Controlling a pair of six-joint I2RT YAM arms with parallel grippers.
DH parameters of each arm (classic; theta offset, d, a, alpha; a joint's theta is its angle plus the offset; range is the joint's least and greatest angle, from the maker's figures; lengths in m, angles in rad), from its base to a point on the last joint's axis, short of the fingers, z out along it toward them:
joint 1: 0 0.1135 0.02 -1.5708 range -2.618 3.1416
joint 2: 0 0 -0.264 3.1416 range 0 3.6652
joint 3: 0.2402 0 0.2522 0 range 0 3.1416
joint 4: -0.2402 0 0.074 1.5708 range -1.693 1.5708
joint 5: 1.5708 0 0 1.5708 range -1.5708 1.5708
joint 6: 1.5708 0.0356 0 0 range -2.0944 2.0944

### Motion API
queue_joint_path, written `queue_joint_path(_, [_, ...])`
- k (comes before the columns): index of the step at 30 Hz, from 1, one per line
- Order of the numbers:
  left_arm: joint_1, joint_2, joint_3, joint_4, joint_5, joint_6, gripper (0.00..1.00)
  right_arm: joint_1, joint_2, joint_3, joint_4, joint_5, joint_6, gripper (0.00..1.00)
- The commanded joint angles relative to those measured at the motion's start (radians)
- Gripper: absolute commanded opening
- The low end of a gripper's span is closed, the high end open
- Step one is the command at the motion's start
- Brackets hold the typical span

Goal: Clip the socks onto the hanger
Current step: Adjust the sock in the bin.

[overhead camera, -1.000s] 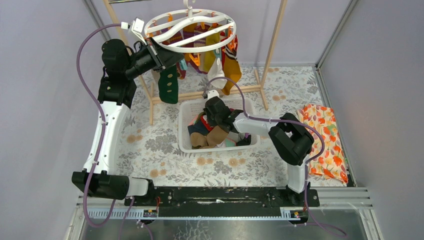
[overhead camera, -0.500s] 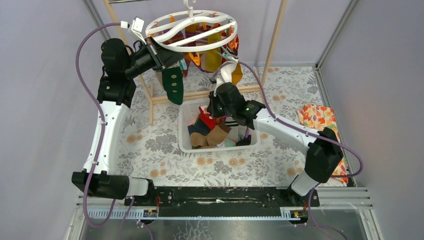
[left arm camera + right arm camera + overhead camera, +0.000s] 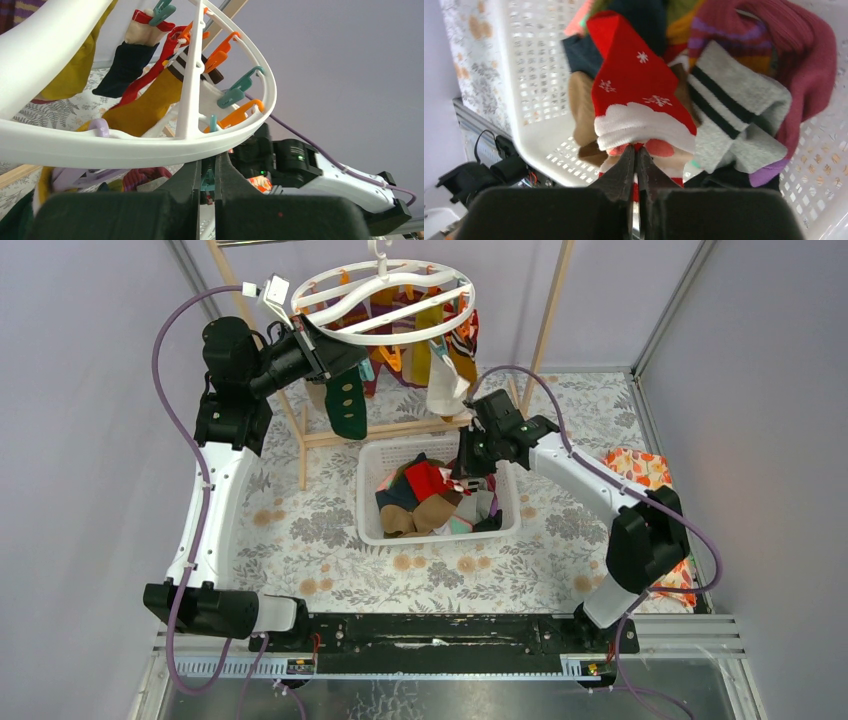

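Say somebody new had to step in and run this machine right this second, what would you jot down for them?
Left gripper: shut on the hanger at its rim.
Right gripper: shut on a Santa sock, raised over the basket.
Done: several clipped socks hang from the hanger.
Left: fix the Santa sock to a free clip, then work through the pile in the basket.

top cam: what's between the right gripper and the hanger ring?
Under the hanger: a hung white sock, then the wooden rack's lower bar; top view.
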Motion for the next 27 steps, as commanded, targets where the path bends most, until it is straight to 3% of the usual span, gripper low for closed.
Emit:
queue_joint_path(1, [0.0, -0.003, 0.005, -0.001, 0.029, 0.013, 0.0, -0.043, 0.052, -0.045, 0.043, -0.027, 0.029, 0.12])
queue_joint_path(6, [0.0, -0.002, 0.006, -0.002, 0.03, 0.018, 0.0, -0.044, 0.001, -0.135, 0.264, 0.226, 0.018, 0.39])
queue_joint_path(12, [0.0, 0.004, 0.009, -0.001, 0.035, 0.018, 0.0, -0.043, -0.11, -0.257, 0.447, 0.386, -0.039, 0.53])
queue_joint_path(19, [0.0, 0.005, 0.007, 0.002, 0.042, 0.019, 0.0, -0.029, -0.301, -0.482, 0.614, 0.332, -0.169, 0.64])
queue_joint_path(27, [-0.001, 0.01, 0.006, 0.003, 0.049, 0.02, 0.0, 0.008, -0.436, -0.727, 0.852, 0.118, -0.326, 0.6])
